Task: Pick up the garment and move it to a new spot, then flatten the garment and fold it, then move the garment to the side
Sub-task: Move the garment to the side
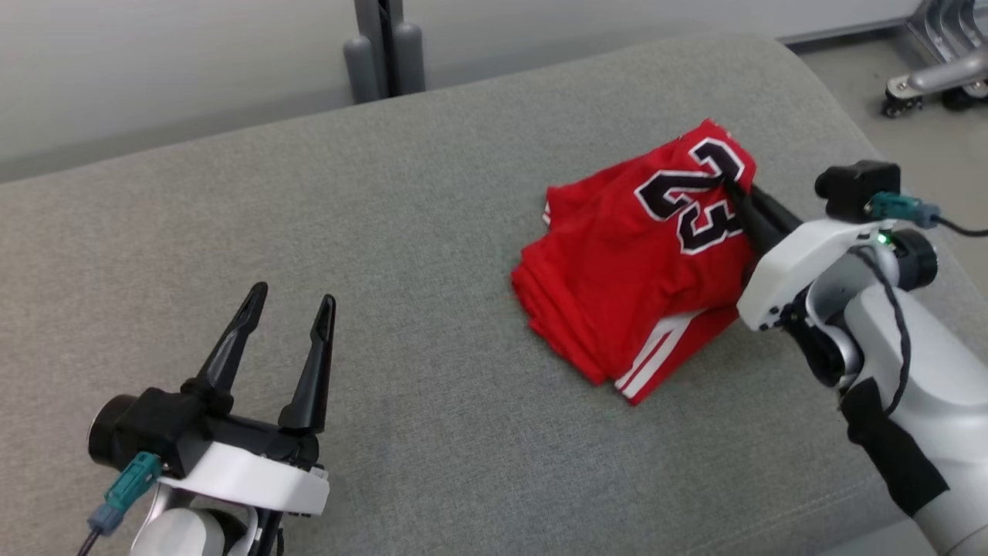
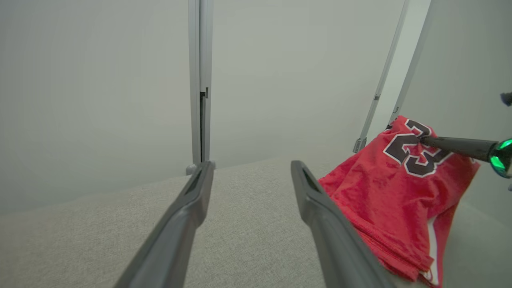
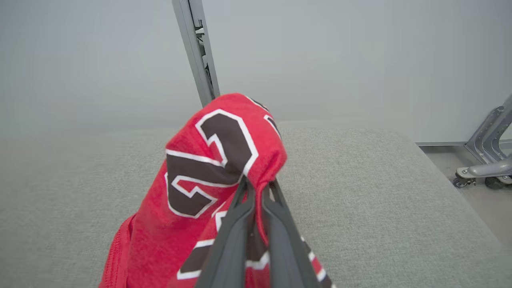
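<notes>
On the grey cushion (image 1: 386, 232), right claw (image 1: 729, 184) pinches the red garment (image 1: 617, 262); left claw (image 1: 293, 296) gapes wide.

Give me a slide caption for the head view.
A red jersey on a grey cushion, pinched near its number by the right claw; left claw open and apart.

Head view: mounted high, facing forward and down; the widest, taking in most of the grey cushion (image 1: 386, 255).
Left wrist view: on the left gripper (image 1: 293, 293), low over the cushion, facing the wall and upright post (image 2: 200, 80); garment (image 2: 400, 192) near, at right.
Right wrist view: on the right gripper (image 1: 733, 185), nearest of all to the garment, same wall ahead.
Shared by all three: garment, cushion, post.
</notes>
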Tool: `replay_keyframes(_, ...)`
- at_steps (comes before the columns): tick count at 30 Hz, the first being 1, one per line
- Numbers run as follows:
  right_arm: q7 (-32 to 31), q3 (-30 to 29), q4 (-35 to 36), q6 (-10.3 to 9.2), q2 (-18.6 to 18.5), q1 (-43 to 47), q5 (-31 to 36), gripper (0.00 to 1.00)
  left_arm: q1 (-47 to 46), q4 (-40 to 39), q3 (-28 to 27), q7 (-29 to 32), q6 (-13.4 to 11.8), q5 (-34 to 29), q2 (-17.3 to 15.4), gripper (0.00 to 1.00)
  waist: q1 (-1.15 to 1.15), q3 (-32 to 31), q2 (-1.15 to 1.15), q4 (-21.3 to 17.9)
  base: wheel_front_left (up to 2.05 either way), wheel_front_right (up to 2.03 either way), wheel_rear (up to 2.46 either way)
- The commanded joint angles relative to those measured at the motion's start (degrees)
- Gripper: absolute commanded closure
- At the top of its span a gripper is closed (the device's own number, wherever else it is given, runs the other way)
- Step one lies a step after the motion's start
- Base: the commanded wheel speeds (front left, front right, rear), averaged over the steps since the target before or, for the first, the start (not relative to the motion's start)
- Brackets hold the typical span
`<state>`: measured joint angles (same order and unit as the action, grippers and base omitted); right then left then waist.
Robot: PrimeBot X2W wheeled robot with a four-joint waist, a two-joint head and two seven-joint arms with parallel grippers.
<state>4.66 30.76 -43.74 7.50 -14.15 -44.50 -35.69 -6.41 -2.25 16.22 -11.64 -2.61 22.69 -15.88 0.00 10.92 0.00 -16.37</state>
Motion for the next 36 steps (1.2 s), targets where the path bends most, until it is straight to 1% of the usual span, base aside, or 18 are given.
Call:
replay_keyframes(1, 1.6, -0.4, -1.6, -0.01, -0.6, -2.1, -0.6, 1.00, -1.7, -0.9, 0.0, 0.6, 0.4, -0.7, -0.9, 0.00, 0.00, 4.7, 0.00, -2.3, 0.00, 0.00, 0.00)
replay_keyframes(5, 3.9, -2.1, -6.7, -0.01, -2.3, -6.8, -0.7, 1.00, -3.3, -3.1, -0.2, 2.4, 0.8, -1.1, -2.6, 0.00, 0.00, 8.6, 0.00, -1.9, 0.00, 0.00, 0.00)
replay_keyframes(6, 3.9, -2.1, -6.7, -0.01, -2.3, -6.8, -0.7, 1.00, -3.3, -3.1, -0.2, 2.4, 0.8, -1.1, -2.6, 0.00, 0.00, 8.6, 0.00, -1.9, 0.00, 0.00, 0.00)
replay_keyframes(8, 5.0, -3.7, -10.1, -0.01, -3.2, -9.0, 0.0, 1.00, -3.9, -4.1, -0.5, 3.0, 0.8, -1.1, -3.4, 0.00, 0.00, 10.1, 0.00, -1.7, 0.00, 0.00, 0.00)
replay_keyframes(11, 6.2, -6.0, -15.0, -0.01, -3.7, -11.7, 1.4, 1.00, -3.9, -5.1, -1.0, 3.8, 0.7, -1.1, -4.4, 0.00, 0.00, 11.6, 0.00, -1.5, 0.00, 0.00, 0.00)
replay_keyframes(13, 6.4, -6.8, -18.3, -0.01, -3.3, -13.0, 2.6, 1.00, -3.7, -5.6, -1.2, 3.9, 0.6, -1.0, -4.7, 0.00, 0.00, 12.0, 0.00, -1.5, 0.00, 0.00, 0.00)
replay_keyframes(14, 6.8, -7.0, -19.3, -0.01, -2.8, -13.7, 3.0, 0.61, -3.6, -5.8, -1.2, 4.0, 0.5, -1.0, -4.8, 0.00, 0.00, 12.1, 0.00, -1.5, 0.00, 0.00, 0.00)
replay_keyframes(15, 7.0, -7.3, -20.2, -0.01, -2.5, -14.1, 3.2, 0.09, -3.5, -5.9, -1.3, 4.2, 0.4, -0.9, -4.9, 0.00, 0.00, 12.2, 0.00, -1.5, 0.00, 0.00, 0.00)
replay_keyframes(16, 7.5, -7.6, -21.2, -0.01, -2.3, -14.4, 3.5, 0.00, -3.6, -6.0, -1.3, 4.2, 0.3, -0.8, -5.0, 0.00, 0.00, 12.1, 0.00, -1.5, 0.00, 0.00, 0.00)
replay_keyframes(22, 10.0, -9.1, -24.2, -0.01, -1.4, -15.1, 5.9, 0.00, -4.1, -5.7, -1.0, 3.5, 0.0, -0.3, -4.1, 0.00, 0.00, 10.0, 0.00, -1.0, 0.00, 0.00, 0.00)
replay_keyframes(26, 10.6, -10.3, -23.2, -0.01, -2.2, -14.0, 7.9, 0.00, -3.4, -4.6, -0.7, 2.6, -0.5, 0.2, -3.2, 0.00, 0.00, 7.1, 0.00, -0.1, 0.00, 0.00, 0.00)
replay_keyframes(29, 10.6, -12.1, -18.5, -0.01, -2.7, -11.7, 10.0, 0.00, -2.6, -3.4, -0.8, 1.5, -0.9, 0.7, -2.2, 0.00, 0.00, 4.3, 0.00, 0.7, 0.00, 0.00, 0.00)
replay_keyframes(34, 10.5, -15.8, -7.5, -0.01, -2.2, -4.1, 13.0, 0.00, -1.4, -1.1, -2.4, -0.3, -2.0, 2.1, -1.0, 0.00, 0.00, -0.9, 0.00, 2.8, 0.00, 0.00, 0.00)
replay_keyframes(36, 10.6, -17.2, -3.1, -0.01, -1.9, -0.4, 14.1, 0.00, -0.5, -0.4, -3.7, -0.9, -2.6, 2.7, -1.1, 0.00, 0.00, -2.6, 0.00, 3.7, 0.00, 0.00, 0.00)
